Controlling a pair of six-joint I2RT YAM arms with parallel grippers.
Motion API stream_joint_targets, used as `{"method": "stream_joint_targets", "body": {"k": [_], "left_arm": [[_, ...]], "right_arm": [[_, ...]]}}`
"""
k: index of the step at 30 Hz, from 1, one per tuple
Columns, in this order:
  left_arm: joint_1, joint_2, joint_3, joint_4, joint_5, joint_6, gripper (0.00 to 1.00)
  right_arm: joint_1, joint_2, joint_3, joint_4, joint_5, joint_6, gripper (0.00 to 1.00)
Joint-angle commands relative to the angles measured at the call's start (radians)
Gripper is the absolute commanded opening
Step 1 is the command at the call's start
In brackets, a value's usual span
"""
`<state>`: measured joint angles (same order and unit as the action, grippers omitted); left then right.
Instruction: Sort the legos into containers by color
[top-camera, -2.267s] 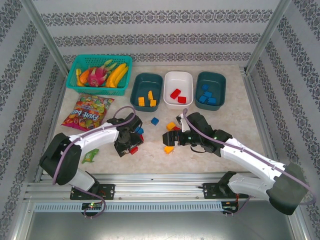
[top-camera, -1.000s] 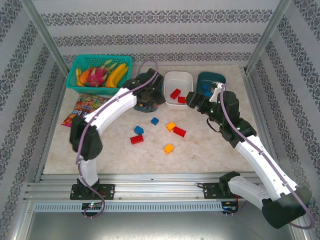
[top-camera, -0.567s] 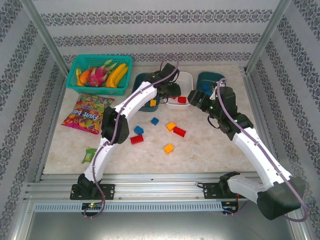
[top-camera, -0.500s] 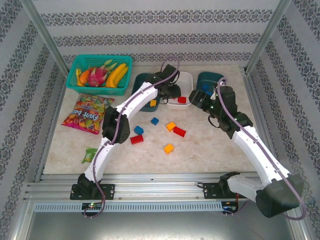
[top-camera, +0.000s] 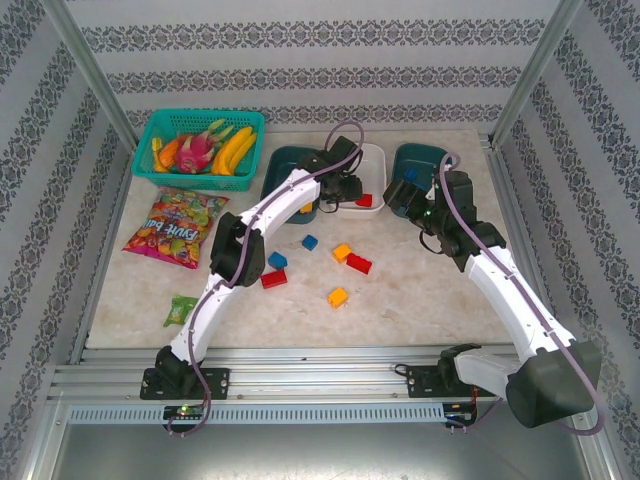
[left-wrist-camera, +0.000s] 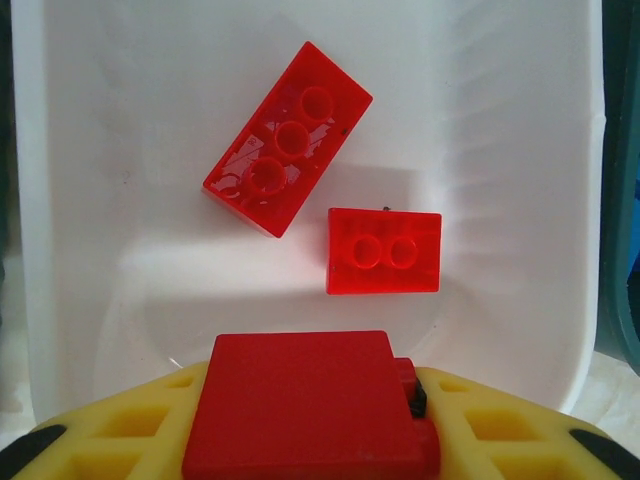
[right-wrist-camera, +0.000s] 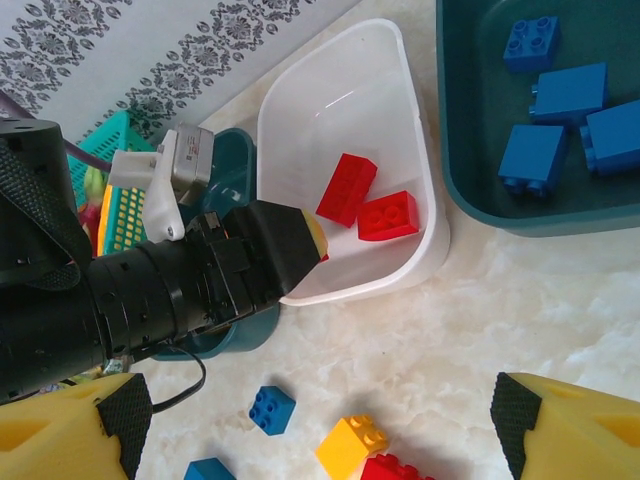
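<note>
My left gripper (top-camera: 346, 189) hangs over the white container (top-camera: 378, 158), shut on a red lego (left-wrist-camera: 300, 405) between its yellow fingers (left-wrist-camera: 500, 430). Below it in the white container (left-wrist-camera: 520, 150) lie two red legos (left-wrist-camera: 288, 138) (left-wrist-camera: 384, 251). My right gripper (right-wrist-camera: 318, 420) stands open and empty over the table, between the white container (right-wrist-camera: 330, 70) and the right teal container (right-wrist-camera: 470, 120), which holds several blue legos (right-wrist-camera: 528, 156). Orange legos (top-camera: 306, 206) lie in the left teal container (top-camera: 280, 165). Loose legos on the table: blue (top-camera: 310, 242) (top-camera: 277, 261), red (top-camera: 273, 279) (top-camera: 359, 264), orange (top-camera: 342, 252) (top-camera: 338, 296).
A bright teal basket (top-camera: 200, 125) of toy fruit stands at the back left, with a colourful snack bag (top-camera: 175, 225) in front of it. A small green item (top-camera: 180, 310) lies near the front left. The left arm (top-camera: 270, 205) stretches across the table's middle.
My left arm has swung right from the loose legos on the table to over the white container, carrying the red lego. My right gripper has drawn back slightly toward the right teal container.
</note>
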<state>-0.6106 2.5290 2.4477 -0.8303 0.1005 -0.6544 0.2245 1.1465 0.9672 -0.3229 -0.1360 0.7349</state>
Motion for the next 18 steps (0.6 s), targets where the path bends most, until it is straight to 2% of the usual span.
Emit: {"method": "stream_joint_targets", "body": {"k": [1, 9, 18], "left_arm": [[-0.012, 0.034, 0.039, 0.007, -0.003, -0.003, 0.50], [-0.014, -0.005, 0.100, -0.011, 0.013, -0.036, 0.67], [-0.011, -0.190, 0.083, -0.069, -0.060, -0.088, 0.67]], "right_arm": [[-0.008, -0.001, 0.012, -0.010, -0.013, 0.014, 0.90], [-0.008, -0.017, 0.013, -0.028, -0.017, -0.015, 0.91], [0.025, -0.054, 0.046, -0.135, 0.022, -0.143, 0.89]]}}
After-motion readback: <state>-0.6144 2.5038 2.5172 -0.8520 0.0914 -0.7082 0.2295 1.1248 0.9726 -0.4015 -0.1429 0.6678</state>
